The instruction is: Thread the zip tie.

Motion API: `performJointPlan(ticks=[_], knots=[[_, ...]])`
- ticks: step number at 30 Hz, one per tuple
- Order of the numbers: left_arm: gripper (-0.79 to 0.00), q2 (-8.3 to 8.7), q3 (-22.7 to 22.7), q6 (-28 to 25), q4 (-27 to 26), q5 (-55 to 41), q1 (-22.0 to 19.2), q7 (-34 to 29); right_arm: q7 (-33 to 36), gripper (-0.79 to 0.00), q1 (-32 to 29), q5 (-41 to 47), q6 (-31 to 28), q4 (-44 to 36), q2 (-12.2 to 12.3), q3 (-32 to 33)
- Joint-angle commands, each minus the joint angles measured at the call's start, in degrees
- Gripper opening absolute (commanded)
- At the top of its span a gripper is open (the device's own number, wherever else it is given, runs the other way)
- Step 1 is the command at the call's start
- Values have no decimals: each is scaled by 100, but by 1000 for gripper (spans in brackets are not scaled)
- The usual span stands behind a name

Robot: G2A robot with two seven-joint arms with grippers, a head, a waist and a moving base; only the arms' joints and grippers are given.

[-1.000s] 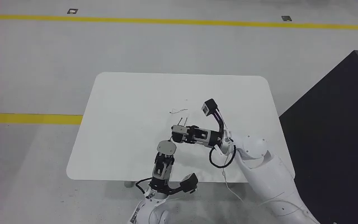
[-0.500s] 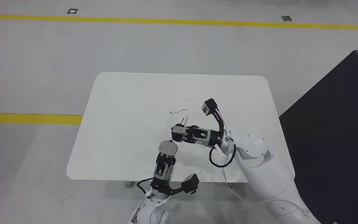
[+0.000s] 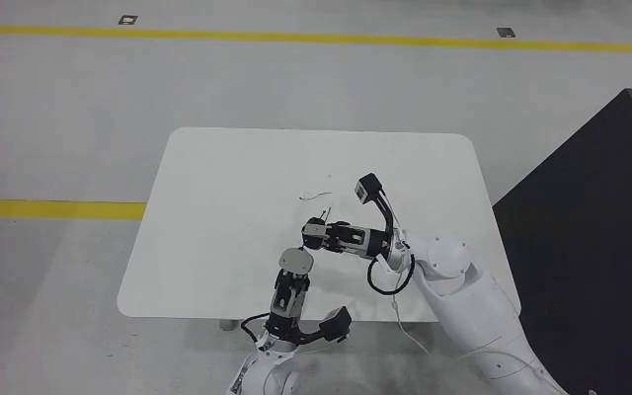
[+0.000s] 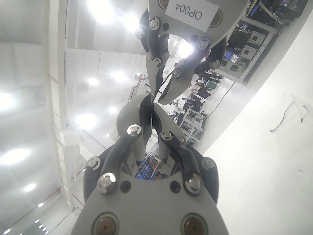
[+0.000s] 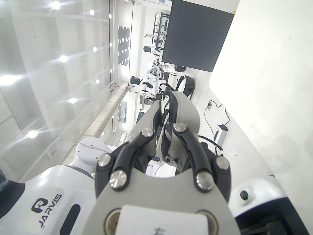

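Nearest the robot, the left gripper is raised above the front of the table, its fingers pressed together at the tips, apparently on the lower end of the black zip tie. The tie runs as a thin strand from there up into the right gripper, which meets the left almost tip to tip. The right gripper's fingers are drawn in to a narrow slot around the strand. The tie's head is too small to make out, so I cannot tell whether the tail has entered it. The step looks like lining tail up with head. It calls for tiny, slow corrections, with the tail pushed along its own axis so the thin strap does not buckle, and a short free length between the two grips. Beyond, on the white table, lie two thin loose strands, probably spare ties, well apart from both grippers.
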Motion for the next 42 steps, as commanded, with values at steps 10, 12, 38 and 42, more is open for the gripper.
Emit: performJointPlan(ticks=[10,12,38,42], knots=[[-785,-31,-58,30,51,0,-16,53,-9,-696,2,-6,-1,3,1,-63],[-785,-34,-83,22,66,0,-20,54,-1,-702,0,-8,-4,13,2,-71],[-785,-70,-181,105,94,0,51,232,1,-785,-50,-10,-9,-2,38,-28],[-785,-86,-196,107,90,0,61,246,14,-785,-54,7,-23,-1,41,-34]])
